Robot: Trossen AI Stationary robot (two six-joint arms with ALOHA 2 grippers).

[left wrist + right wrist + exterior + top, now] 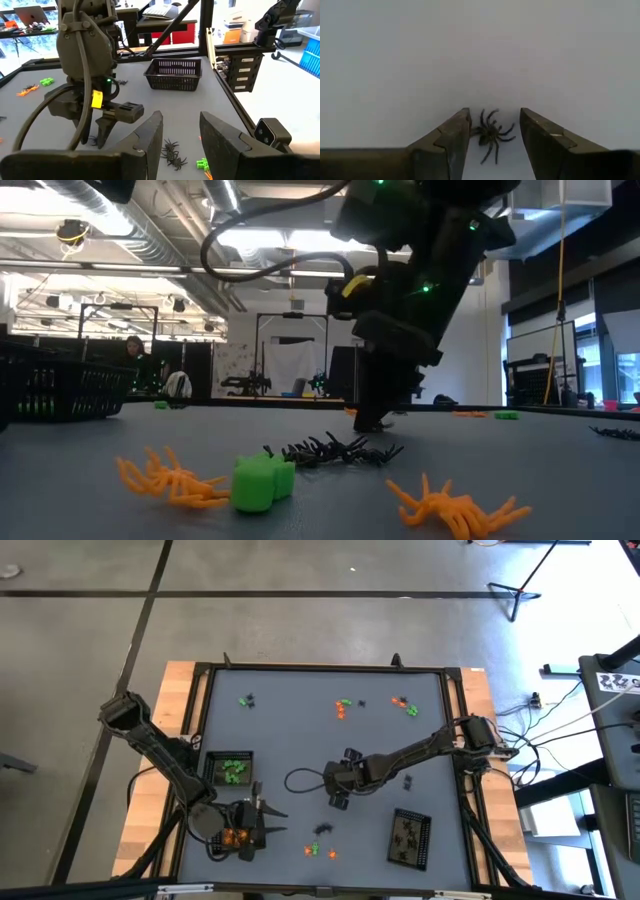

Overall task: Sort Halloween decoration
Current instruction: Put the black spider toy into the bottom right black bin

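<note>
My right gripper (338, 796) (495, 135) points down at mid-table, open, one finger on each side of a small black spider (491, 134) lying flat on the grey mat. In the low view its fingertips (375, 420) reach the mat behind a cluster of black spiders (330, 450). Orange spiders (170, 478) (450, 505) and a green trinket (262, 482) lie near the table's near edge (320, 850). More trinkets lie along the far side (343, 707) (403, 703) (247, 700). My left gripper (252, 825) (180, 135) hovers open over the tray of orange pieces (232, 837). My right gripper comes from above, pointing down, with the black spider between its open fingers. One spider leg (474, 131) reaches the inner face of one finger; whether they touch, I cannot tell. The spider rests on the mat.
Three black mesh trays stand on the mat: one with green pieces (232, 770), one with orange pieces under my left gripper, one with black pieces (410, 837) (175, 74) near the right. A raised black frame (205, 690) borders the mat. A cable loop (300, 780) lies beside my right gripper.
</note>
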